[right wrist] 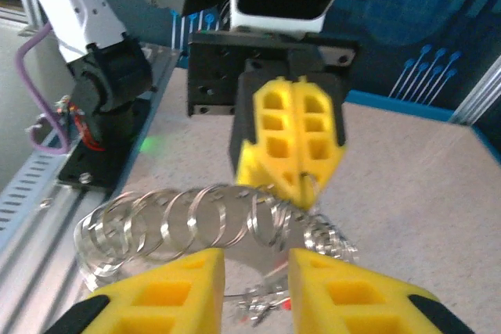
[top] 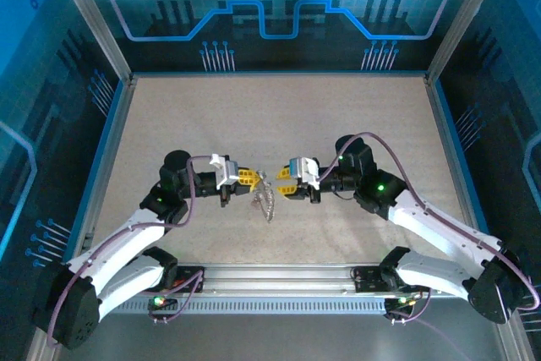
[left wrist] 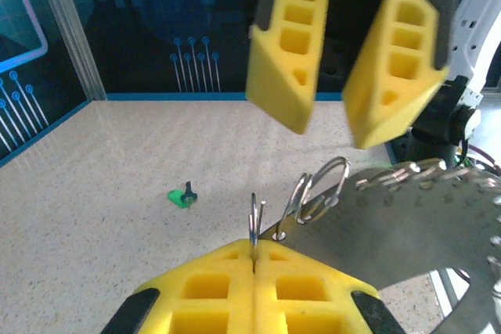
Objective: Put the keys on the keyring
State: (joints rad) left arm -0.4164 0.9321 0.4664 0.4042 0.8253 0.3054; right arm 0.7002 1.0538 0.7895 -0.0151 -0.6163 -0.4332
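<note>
The keyring (top: 265,199) is a grey-silver bunch of metal loops on a flat plate, hanging between the two grippers mid-table. My left gripper (top: 251,178) is shut on one thin loop (left wrist: 255,220), which stands up out of its closed yellow fingertips (left wrist: 227,271). The plate (left wrist: 415,220) stretches right from there. My right gripper (right wrist: 257,271) is open, its fingers (right wrist: 168,291) short of the row of loops (right wrist: 196,217). A green-headed key (left wrist: 182,196) lies on the table beyond. A small red bit (right wrist: 290,303) shows under the loops.
The speckled beige tabletop (top: 279,116) is walled by blue panels with aluminium posts (top: 127,82). The left arm's wrist block (right wrist: 270,60) sits close in front of the right gripper. A metal rail (top: 279,281) runs along the near edge between the arm bases.
</note>
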